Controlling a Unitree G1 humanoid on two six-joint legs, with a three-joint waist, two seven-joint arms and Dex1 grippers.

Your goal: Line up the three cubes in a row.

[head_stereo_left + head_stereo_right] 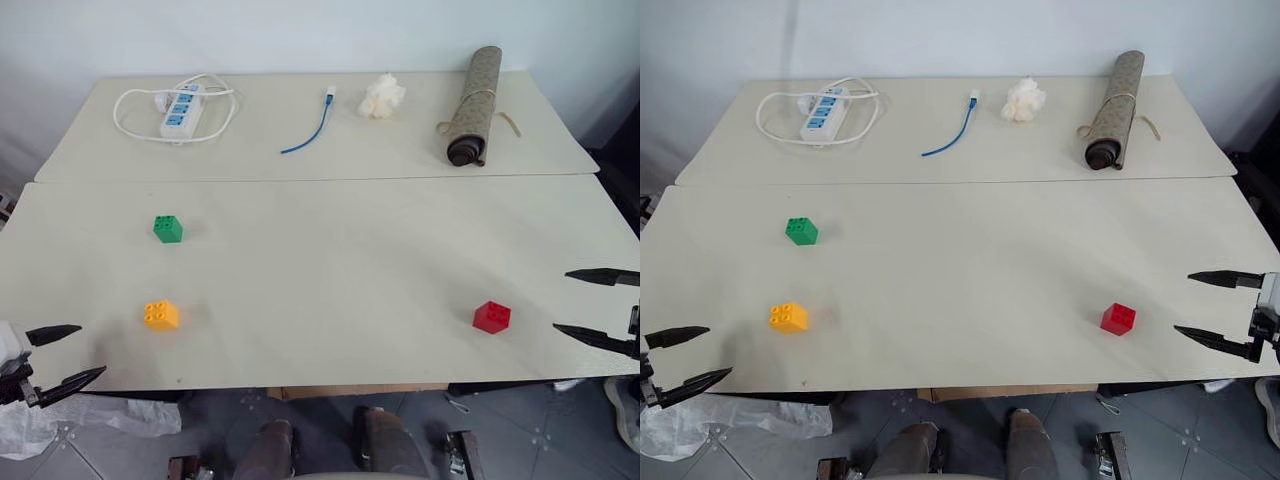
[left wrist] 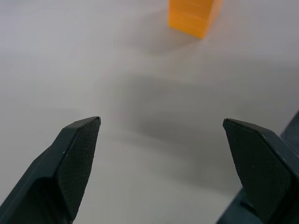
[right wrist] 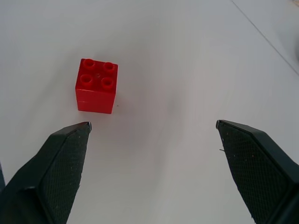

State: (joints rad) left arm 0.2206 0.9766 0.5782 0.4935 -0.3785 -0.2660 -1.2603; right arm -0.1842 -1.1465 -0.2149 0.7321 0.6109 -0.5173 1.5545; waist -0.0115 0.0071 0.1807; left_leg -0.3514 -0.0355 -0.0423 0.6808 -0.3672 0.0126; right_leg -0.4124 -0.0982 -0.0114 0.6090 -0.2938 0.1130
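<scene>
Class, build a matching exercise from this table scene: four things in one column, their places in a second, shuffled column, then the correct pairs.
Things:
1. red cube
2. green cube
3. orange-yellow cube
4. power strip

Places:
A. far table, robot's left
B. near table, close to the open right gripper
C. near table, close to the open left gripper
D. near table, beyond the orange-yellow cube

Pairs: 1-B, 2-D, 3-C, 4-A

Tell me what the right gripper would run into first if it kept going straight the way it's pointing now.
Probably the red cube. The open right gripper points across the table toward it, though the cube sits a little off the centre line between the fingers, so one finger might just clip it.
</scene>
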